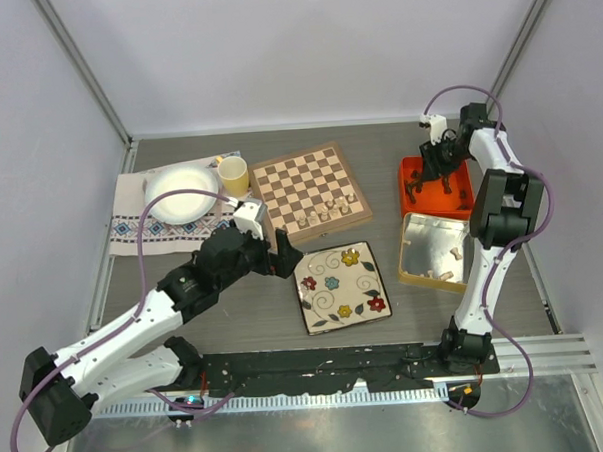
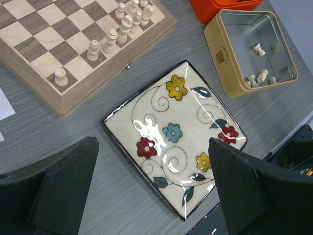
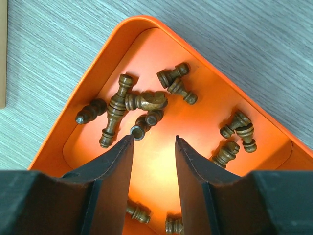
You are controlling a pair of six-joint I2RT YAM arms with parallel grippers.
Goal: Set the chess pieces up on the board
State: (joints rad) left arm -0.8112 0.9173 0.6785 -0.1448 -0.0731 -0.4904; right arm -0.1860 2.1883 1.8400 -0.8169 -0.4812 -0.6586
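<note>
We have only a short row of pale pieces (image 2: 111, 40) along one edge of the board (image 2: 49, 39) on the worktop, more in the tin (image 2: 215, 58), and the dark pieces (image 3: 146, 101) lying loose in the orange tray (image 3: 85, 98) under our part-open, empty right hand (image 3: 153, 139), while our left hand (image 2: 152, 144) gapes wide and empty.

Glossy glazed plate (image 2: 146, 115), matt wooden board (image 2: 37, 37)

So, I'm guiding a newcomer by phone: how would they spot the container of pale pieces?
Find the checkered wooden chessboard mid-table, then look right of it to two containers. It is the nearer one: a gold rectangular metal tin with a shiny floor, unlike the orange tray of dark brown pieces behind.
</note>
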